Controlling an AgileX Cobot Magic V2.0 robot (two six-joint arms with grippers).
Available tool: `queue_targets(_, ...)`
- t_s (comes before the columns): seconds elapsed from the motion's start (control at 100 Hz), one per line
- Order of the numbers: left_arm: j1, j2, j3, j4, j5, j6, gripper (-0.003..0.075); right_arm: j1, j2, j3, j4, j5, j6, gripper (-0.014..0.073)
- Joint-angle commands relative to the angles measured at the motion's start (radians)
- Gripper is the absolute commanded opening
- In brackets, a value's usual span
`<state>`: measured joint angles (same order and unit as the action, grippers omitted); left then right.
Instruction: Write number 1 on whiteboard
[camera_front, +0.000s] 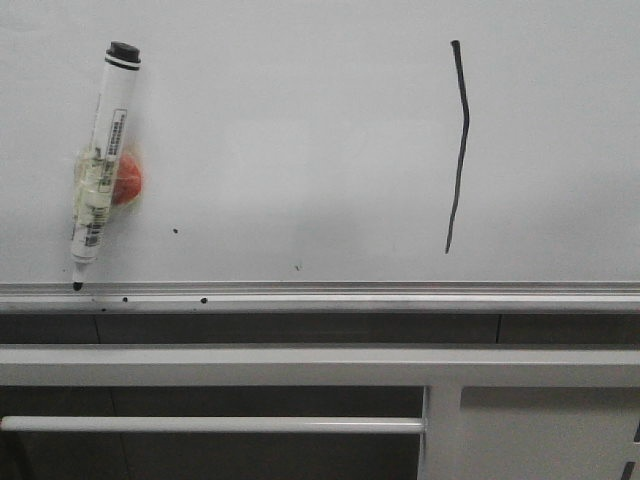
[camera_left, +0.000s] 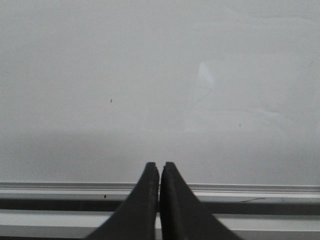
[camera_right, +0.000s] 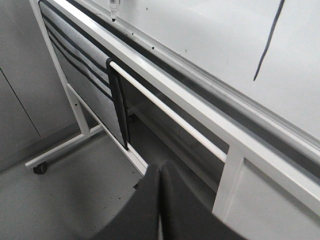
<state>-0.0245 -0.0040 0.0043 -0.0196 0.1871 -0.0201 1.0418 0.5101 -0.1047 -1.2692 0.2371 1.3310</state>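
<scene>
The whiteboard (camera_front: 300, 140) fills the front view, with its silver bottom rail (camera_front: 320, 292). The number 1 (camera_front: 459, 140) is a thin black vertical stroke at the right of the board; its lower part shows in the right wrist view (camera_right: 267, 42). A white marker pen (camera_front: 100, 165) with a black cap leans on the board at the left, tip down on the rail, with an orange-red piece taped at its middle. My left gripper (camera_left: 159, 167) is shut and empty, facing the bare board (camera_left: 150, 75). My right gripper (camera_right: 160, 172) is shut and empty, low over the floor beside the stand.
Below the rail is the grey metal frame (camera_front: 440, 400) with a white crossbar (camera_front: 210, 424). In the right wrist view the stand's leg and a caster (camera_right: 39, 167) rest on the grey floor. Small black specks dot the board (camera_front: 175, 231).
</scene>
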Motion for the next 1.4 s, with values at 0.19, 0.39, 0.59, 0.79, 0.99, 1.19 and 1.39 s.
queue_targets(0.19,0.003,-0.023,0.008,0.029,0.056,-0.034,-0.0020,0.000,0.012,-0.024,-0.028,-0.001,0.000,-0.0064)
queue_targets(0.39,0.003,-0.023,0.008,0.029,0.073,-0.007,-0.0020,0.000,0.012,-0.024,-0.028,-0.001,0.000,-0.0064)
queue_targets(0.59,0.003,-0.023,0.008,0.020,0.073,-0.006,-0.0020,0.000,0.012,-0.024,-0.028,-0.001,0.000,-0.0064)
queue_targets(0.79,0.003,-0.023,0.008,0.002,0.071,-0.006,-0.0020,0.000,0.012,-0.024,-0.028,-0.001,0.000,-0.0064)
queue_targets(0.99,0.003,-0.023,0.008,0.002,0.071,-0.006,-0.0020,0.000,0.012,-0.024,-0.028,-0.001,0.000,-0.0064)
queue_targets(1.19,0.003,-0.023,0.008,0.002,0.071,-0.006,-0.0020,0.000,0.012,-0.024,-0.028,-0.001,0.000,-0.0064)
queue_targets(1.39,0.003,-0.023,0.008,0.002,0.071,-0.006,-0.0020,0.000,0.010,-0.024,-0.047,0.048,-0.002,-0.0064)
